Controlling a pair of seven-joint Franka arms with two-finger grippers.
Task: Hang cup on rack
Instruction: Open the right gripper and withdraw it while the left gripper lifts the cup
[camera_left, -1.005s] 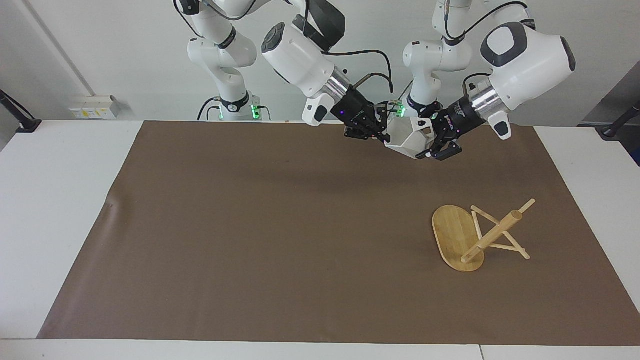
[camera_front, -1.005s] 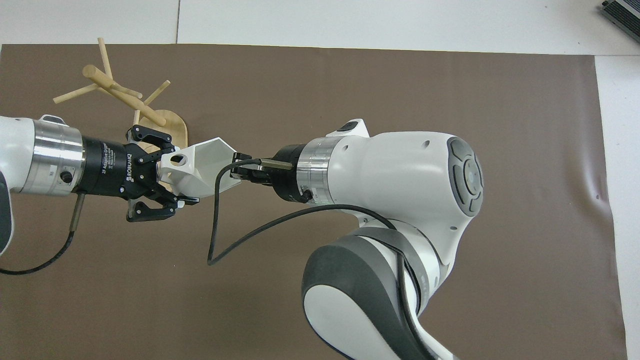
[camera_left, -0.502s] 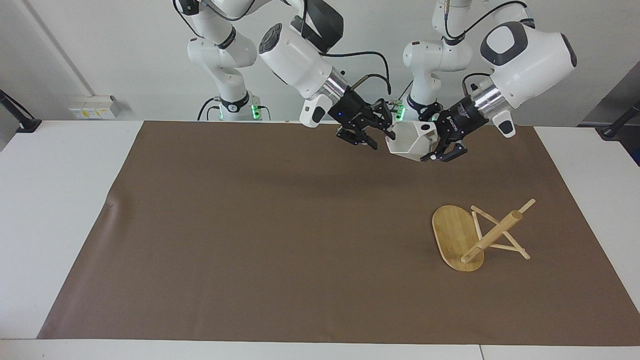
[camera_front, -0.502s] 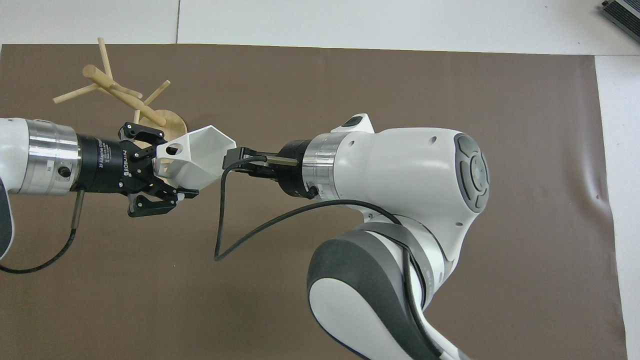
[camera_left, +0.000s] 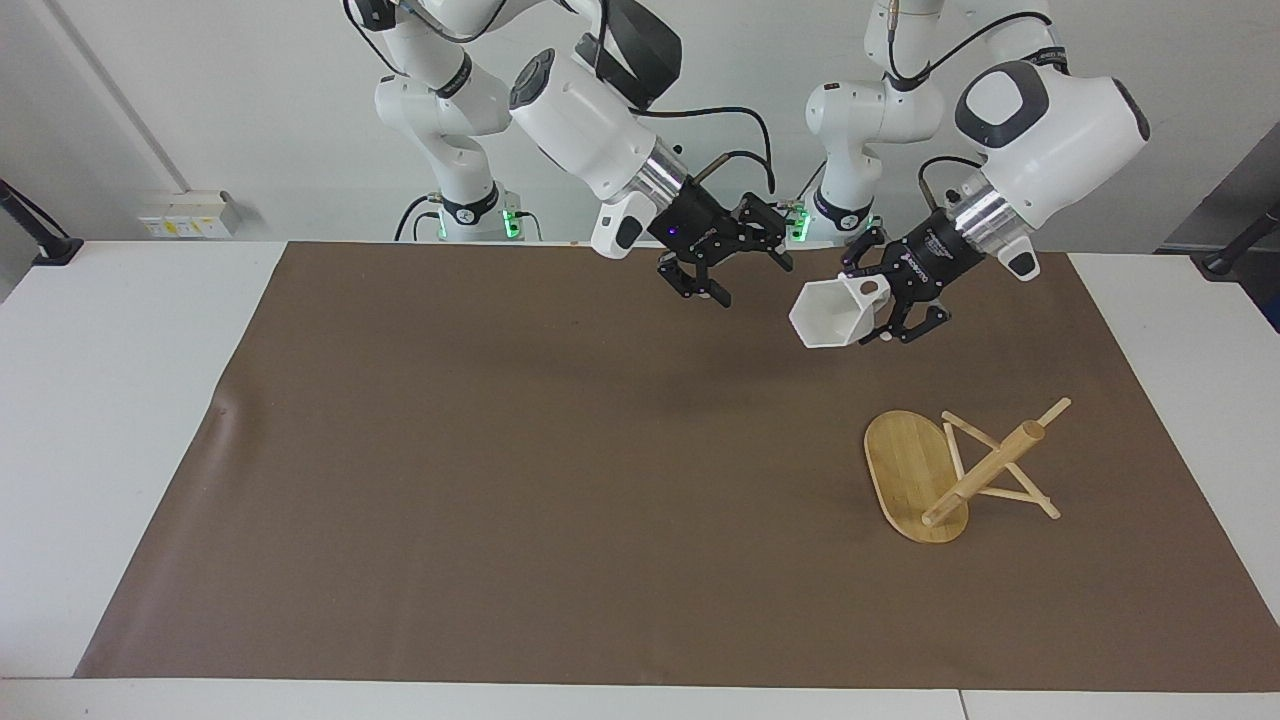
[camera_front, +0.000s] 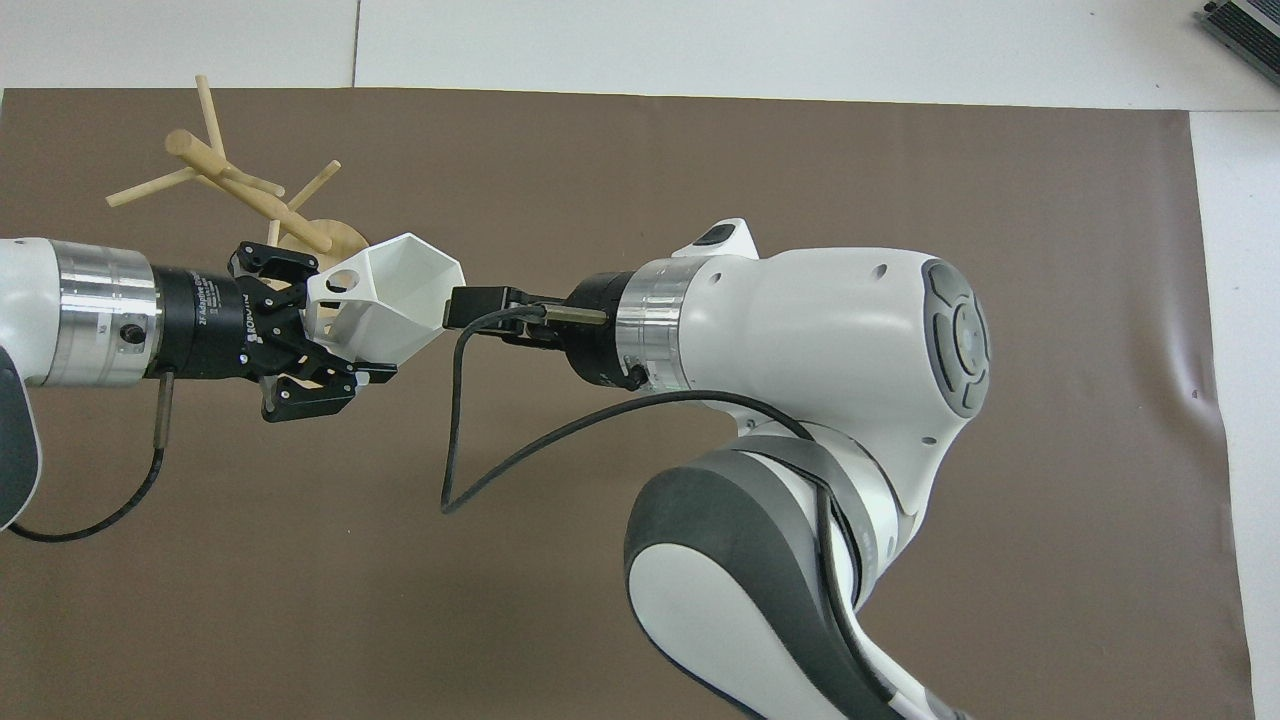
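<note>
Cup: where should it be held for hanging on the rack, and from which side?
Probably the blocky handle end, approached from the handle side, as the left gripper holds the cup now above the mat. That leaves the handle's hole uncovered for a peg of the rack, with the open mouth pointing away from the fingers. The right gripper, open, waits beside it.

From above, the big white right arm left most of its own black right gripper (camera_front: 470, 308) in view. The white pointy cup (camera_front: 385, 305) hid part of the flat oval base of the light wooden rack (camera_front: 250, 190). The picture's edge cut off the left arm. The fingertips (camera_left: 868, 318) gripping the cup's handle could be seen.
</note>
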